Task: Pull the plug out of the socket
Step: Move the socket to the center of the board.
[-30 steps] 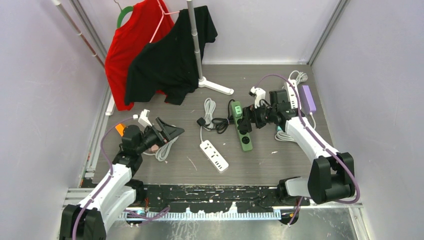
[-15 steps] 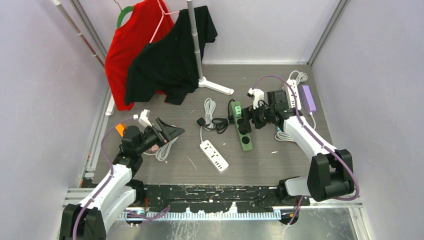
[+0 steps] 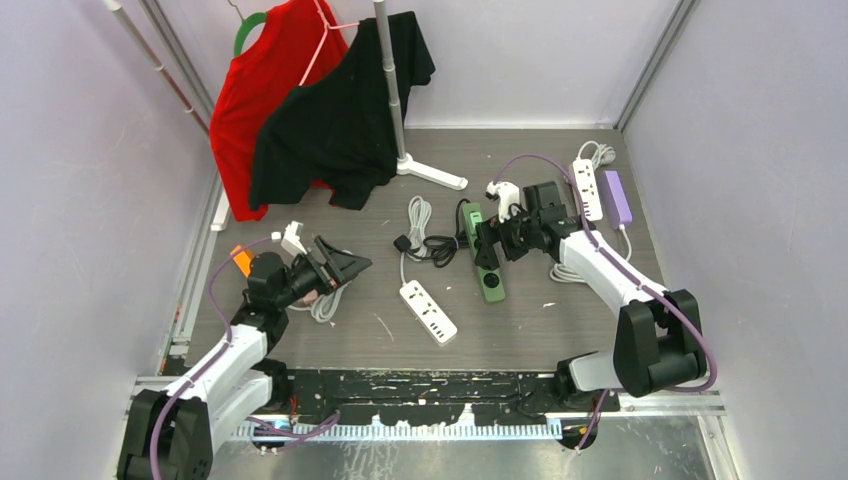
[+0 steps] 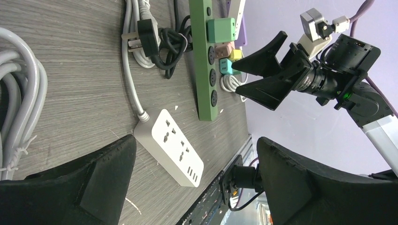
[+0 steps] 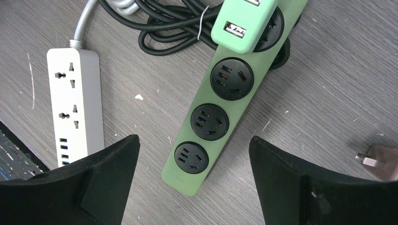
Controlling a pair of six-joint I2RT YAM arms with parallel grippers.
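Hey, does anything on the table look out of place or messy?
Nothing looks spilled or broken. The green power strip lies slanted with a mint adapter plugged into it, a black cord is bunched beside it, and a loose plug lies bare on the table nearby.

Green power strip (image 5: pixel 220 101): smooth matt plastic. Table (image 5: pixel 328 93): grey wood-look (scuffed, flecked).

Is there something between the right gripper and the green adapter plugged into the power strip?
Nothing visible. The open right gripper hovers over the green power strip's empty sockets, with the mint adapter ahead. The black cable lies beside it.
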